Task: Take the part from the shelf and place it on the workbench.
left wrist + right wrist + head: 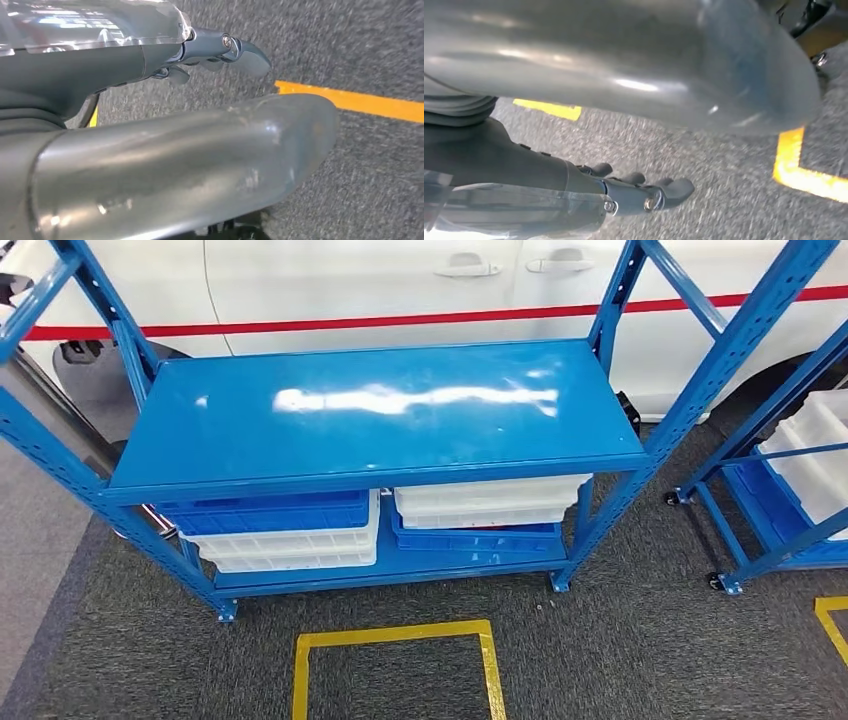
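The blue metal rack (380,410) stands in front of me in the head view, its glossy top shelf bare. On its lower shelf sit stacked bins: a blue one (270,512) over white ones (290,545) on the left, white ones (490,502) over a blue one (475,538) on the right. What the bins hold is hidden. My left hand (125,60) hangs above the grey carpet with its fingers (240,50) stretched out and holds nothing. My right hand (524,170) hangs the same way, fingers (659,192) straight, with nothing in it.
A second blue rack on castors (760,530) with white bins (825,460) stands at the right. A white car with a red stripe (400,290) fills the background. A yellow taped square (395,660) marks the carpet before the rack.
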`<state>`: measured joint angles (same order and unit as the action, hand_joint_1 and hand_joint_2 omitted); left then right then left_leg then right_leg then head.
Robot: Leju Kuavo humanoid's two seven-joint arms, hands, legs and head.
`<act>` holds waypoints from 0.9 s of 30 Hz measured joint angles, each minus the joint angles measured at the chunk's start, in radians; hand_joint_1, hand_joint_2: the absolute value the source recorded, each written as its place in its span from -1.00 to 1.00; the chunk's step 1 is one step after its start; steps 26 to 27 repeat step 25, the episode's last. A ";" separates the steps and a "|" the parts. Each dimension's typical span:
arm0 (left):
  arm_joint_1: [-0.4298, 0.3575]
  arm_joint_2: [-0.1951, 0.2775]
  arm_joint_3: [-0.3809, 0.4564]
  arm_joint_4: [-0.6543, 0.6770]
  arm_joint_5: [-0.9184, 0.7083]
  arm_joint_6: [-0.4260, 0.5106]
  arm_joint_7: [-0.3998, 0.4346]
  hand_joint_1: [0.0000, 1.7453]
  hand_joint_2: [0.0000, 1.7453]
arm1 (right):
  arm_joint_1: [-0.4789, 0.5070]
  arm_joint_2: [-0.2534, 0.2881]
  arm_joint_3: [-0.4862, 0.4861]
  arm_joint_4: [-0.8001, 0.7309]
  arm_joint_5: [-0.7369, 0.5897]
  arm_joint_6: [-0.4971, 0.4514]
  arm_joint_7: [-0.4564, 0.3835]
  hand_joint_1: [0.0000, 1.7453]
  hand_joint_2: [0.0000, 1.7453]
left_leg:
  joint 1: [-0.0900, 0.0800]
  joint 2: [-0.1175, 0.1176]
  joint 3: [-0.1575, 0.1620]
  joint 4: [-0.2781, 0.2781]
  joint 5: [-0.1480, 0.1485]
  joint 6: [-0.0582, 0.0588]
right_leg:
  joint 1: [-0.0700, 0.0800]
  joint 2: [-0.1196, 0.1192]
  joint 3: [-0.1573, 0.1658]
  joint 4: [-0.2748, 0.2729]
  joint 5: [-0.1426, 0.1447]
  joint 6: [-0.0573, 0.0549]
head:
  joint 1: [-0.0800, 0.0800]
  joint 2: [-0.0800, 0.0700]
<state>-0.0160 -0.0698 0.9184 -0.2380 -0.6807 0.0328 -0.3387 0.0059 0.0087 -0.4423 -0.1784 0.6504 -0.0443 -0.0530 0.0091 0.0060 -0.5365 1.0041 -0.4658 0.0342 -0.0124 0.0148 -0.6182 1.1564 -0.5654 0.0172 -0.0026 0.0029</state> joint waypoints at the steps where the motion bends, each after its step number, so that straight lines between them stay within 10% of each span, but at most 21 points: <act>1: 0.000 0.000 0.003 0.000 -0.002 0.000 0.000 -1.00 -1.00 | -0.002 0.001 -0.002 0.000 0.001 -0.007 0.003 -1.00 -1.00 | -0.002 0.002 -0.001 0.000 0.000 0.002 | -0.001 -0.003 -0.032 0.065 -0.031 0.002 | 0.001 0.000; 3: 0.000 0.000 0.007 0.000 -0.003 0.001 0.000 -1.00 -1.00 | -0.002 0.004 -0.005 0.000 0.002 -0.025 0.015 -1.00 -1.00 | -0.005 0.005 -0.001 0.001 -0.002 0.003 | -0.002 -0.007 -0.068 0.136 -0.044 0.005 | 0.002 0.000; 7: -0.001 0.000 0.010 0.000 -0.005 0.002 0.001 -1.00 -1.00 | -0.004 0.005 -0.009 0.000 0.004 -0.040 0.027 -1.00 1.00 | -0.009 0.006 0.004 0.008 -0.010 -0.005 | 0.001 -0.014 0.031 -0.067 0.069 -0.006 | 0.002 0.000; 9: -0.002 0.000 0.012 0.000 -0.008 0.002 0.001 -1.00 -1.00 | -0.007 0.007 -0.009 0.000 0.016 -0.040 0.026 -1.00 1.00 | -0.015 0.006 0.000 0.016 -0.019 -0.006 | 0.002 -0.016 0.059 -0.129 0.084 -0.012 | 0.002 0.000; 13: -0.005 0.001 0.018 0.000 -0.011 0.003 0.001 -1.00 -1.00 | -0.007 0.012 -0.008 0.000 0.030 -0.039 0.017 -1.00 -1.00 | -0.017 0.005 0.002 0.014 -0.020 -0.002 | 0.005 -0.015 0.061 -0.133 0.083 -0.015 | 0.001 0.000; 27: -0.005 0.000 0.042 0.000 -0.021 0.028 0.032 -1.00 -1.00 | -0.008 0.015 -0.009 0.000 0.024 -0.039 0.015 -1.00 -1.00 | -0.015 0.005 0.005 0.006 -0.017 -0.020 | 0.007 -0.015 0.061 -0.131 0.081 -0.024 | 0.001 0.000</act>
